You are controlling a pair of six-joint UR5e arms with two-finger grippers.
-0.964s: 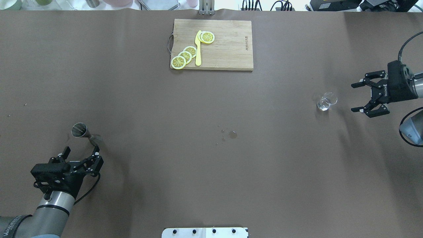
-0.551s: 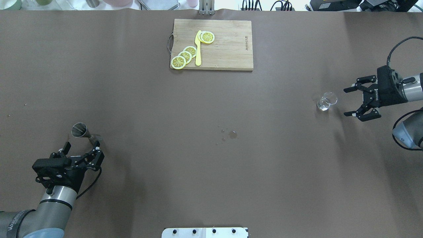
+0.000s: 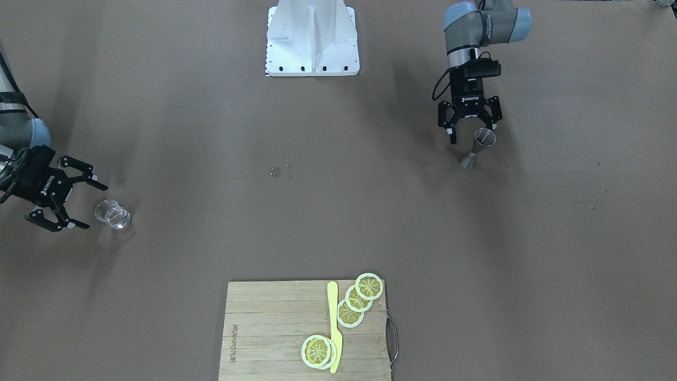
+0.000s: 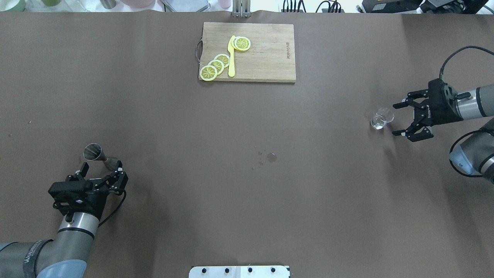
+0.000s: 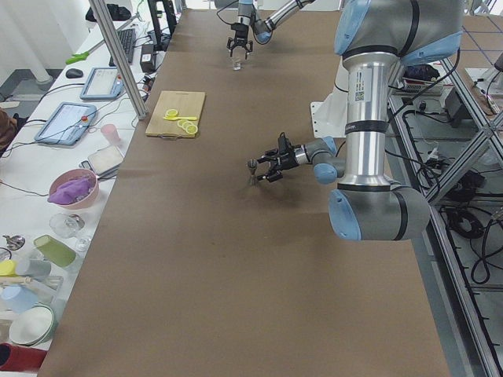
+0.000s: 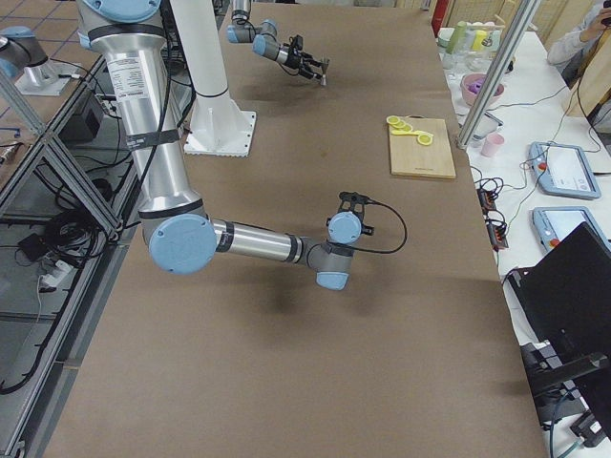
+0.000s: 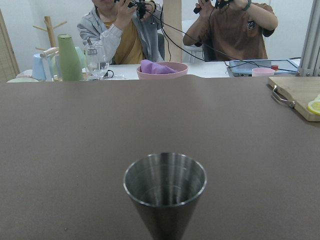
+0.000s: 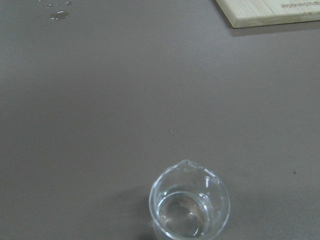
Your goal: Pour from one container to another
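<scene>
The clear glass cup (image 4: 381, 118) stands upright at the table's right side, and the right wrist view shows a little clear liquid in the cup (image 8: 190, 207), its lip pointing away. My right gripper (image 4: 395, 119) is open just right of it, fingers level with the cup (image 3: 112, 214) but apart from it. The grey steel jigger (image 4: 97, 153) stands upright at the near left. My left gripper (image 4: 102, 166) is open right by it, one finger beside its top rim. The jigger (image 7: 165, 192) fills the lower middle of the left wrist view and looks empty.
A wooden cutting board (image 4: 266, 54) with lemon slices (image 4: 216, 65) and a yellow knife (image 4: 231, 58) lies at the far centre. Water drops (image 4: 271, 156) mark the table's middle. The white base plate (image 4: 239, 271) sits at the near edge.
My right gripper has moved left, close up to the glass cup. My left gripper has moved forward and a little right, up to the jigger. Both stayed open; neither container moved.
</scene>
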